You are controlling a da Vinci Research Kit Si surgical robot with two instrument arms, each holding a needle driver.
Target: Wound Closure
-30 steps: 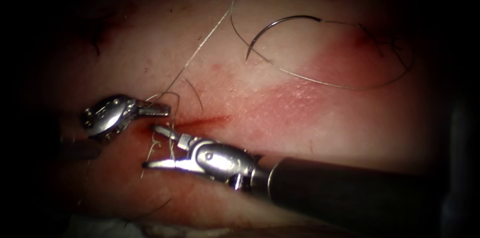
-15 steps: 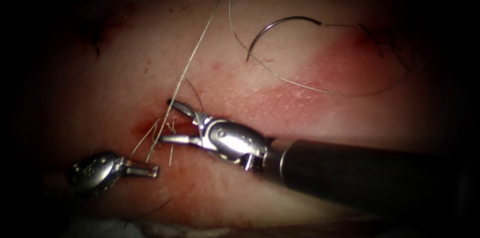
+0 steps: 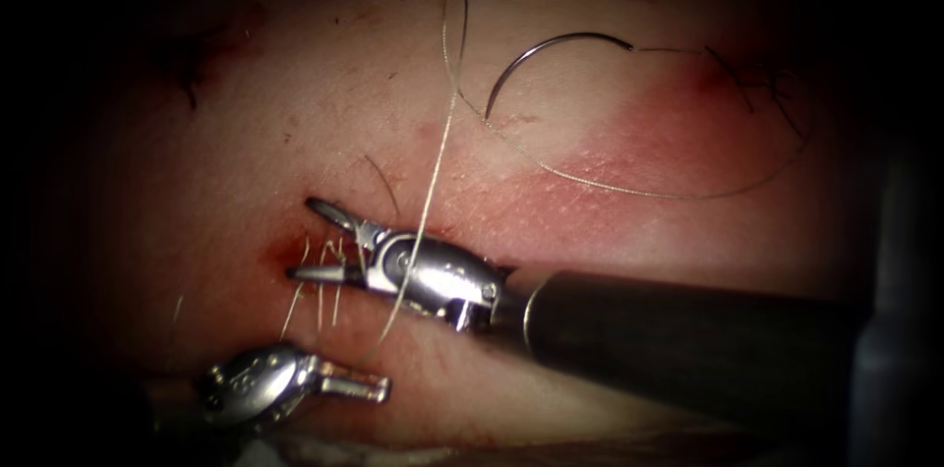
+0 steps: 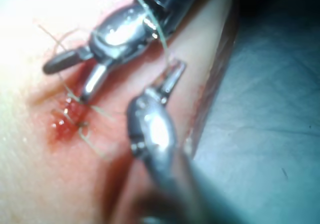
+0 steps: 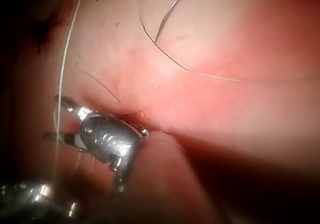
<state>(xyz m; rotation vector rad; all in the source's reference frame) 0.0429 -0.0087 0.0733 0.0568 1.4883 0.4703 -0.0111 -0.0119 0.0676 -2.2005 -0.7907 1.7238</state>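
Endoscope view: the needle [image 3: 551,52] lies free on the tissue [image 3: 295,113], well up and right of the cut [image 3: 324,261], not in the tissue and held by neither tool. Thread [image 3: 438,162] runs from it in a loop down across the right tool [image 3: 317,243], whose fingers are spread over the short thread ends at the cut, grasping nothing. The left tool [image 3: 369,388], below the cut, has fingers clenched; whether they grip thread, I cannot tell.

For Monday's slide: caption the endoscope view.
Right tool open at cut; left tool shut; needle lies free on tissue.
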